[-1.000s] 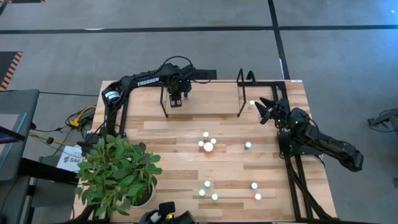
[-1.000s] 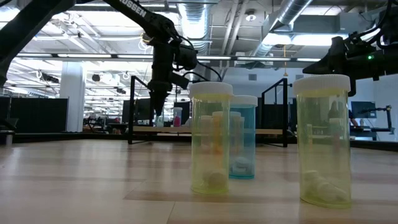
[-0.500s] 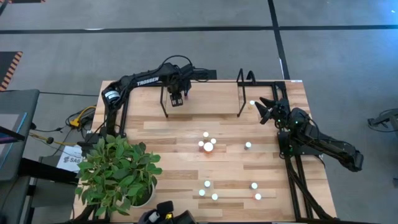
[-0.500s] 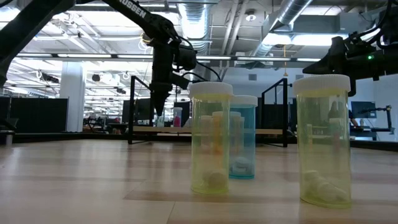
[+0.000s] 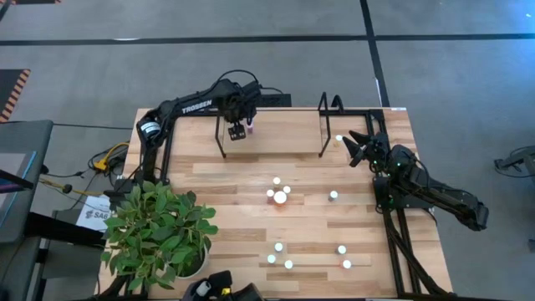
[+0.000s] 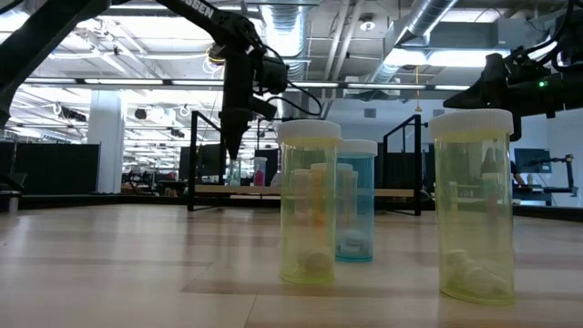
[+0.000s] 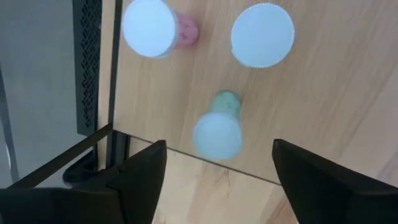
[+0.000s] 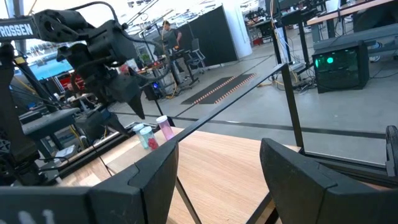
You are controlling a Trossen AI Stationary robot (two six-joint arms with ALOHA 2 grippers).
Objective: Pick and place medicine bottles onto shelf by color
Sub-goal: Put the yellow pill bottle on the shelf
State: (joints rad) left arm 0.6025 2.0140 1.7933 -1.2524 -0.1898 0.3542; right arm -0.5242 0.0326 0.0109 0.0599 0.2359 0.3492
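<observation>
My left gripper [image 7: 214, 180] hangs open over the left end of the shelf [image 5: 323, 125], fingers pointing down. Below it, a teal bottle [image 7: 217, 129] stands on the shelf's wood board between the two fingers and touches neither. Two more bottles stand on the board beyond it: a pink bottle [image 7: 155, 28] and a bottle that shows only its pale cap [image 7: 262, 34]. Several bottles [image 5: 278, 194] stand on the tabletop, and yellowish ones [image 6: 308, 200] are close in the low view. My right gripper [image 5: 358, 149] waits open and level by the shelf's right end.
A potted plant [image 5: 159, 230] fills the near left corner. Loose bottles stand mid-table [image 5: 333, 196] and near the front edge [image 5: 342, 249], and one bottle [image 5: 338, 139] is just beside my right gripper. The shelf's black end loops [image 5: 224, 138] stand upright.
My left gripper has risen a little above the shelf and its fingers have opened. The teal bottle stays upright on the board below it.
</observation>
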